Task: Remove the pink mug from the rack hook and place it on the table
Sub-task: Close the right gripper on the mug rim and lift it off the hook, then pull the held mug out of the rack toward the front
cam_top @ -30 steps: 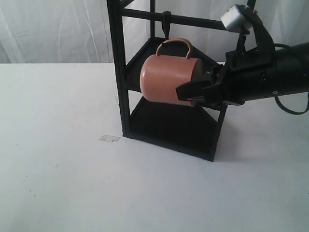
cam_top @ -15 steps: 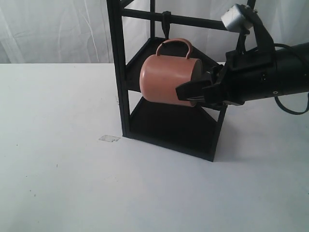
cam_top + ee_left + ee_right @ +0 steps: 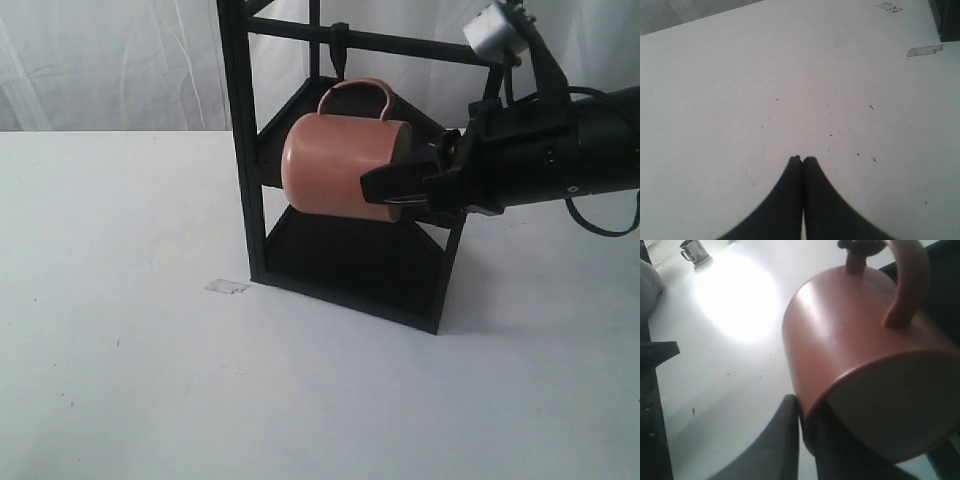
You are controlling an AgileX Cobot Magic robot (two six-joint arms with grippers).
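Note:
The pink mug (image 3: 335,165) lies on its side in the air inside the black rack (image 3: 243,150), mouth turned to the right. Its loop handle (image 3: 355,93) points up and sits just under the rack hook (image 3: 340,48) on the top crossbar. My right gripper (image 3: 392,190) is shut on the mug's rim, one finger outside the wall and one inside. In the right wrist view the mug (image 3: 850,325) fills the frame, with the gripper (image 3: 804,412) pinching its rim. My left gripper (image 3: 802,160) is shut and empty over the white table (image 3: 740,90).
A scrap of clear tape (image 3: 226,287) lies on the table (image 3: 120,350) left of the rack's foot. The rack's lower shelf (image 3: 350,265) sits directly below the mug. A small metal cup (image 3: 692,250) stands far off in the right wrist view.
The mug and my right gripper have shifted slightly left, and the rack has shifted a little left with them. The left gripper has no earlier frame.

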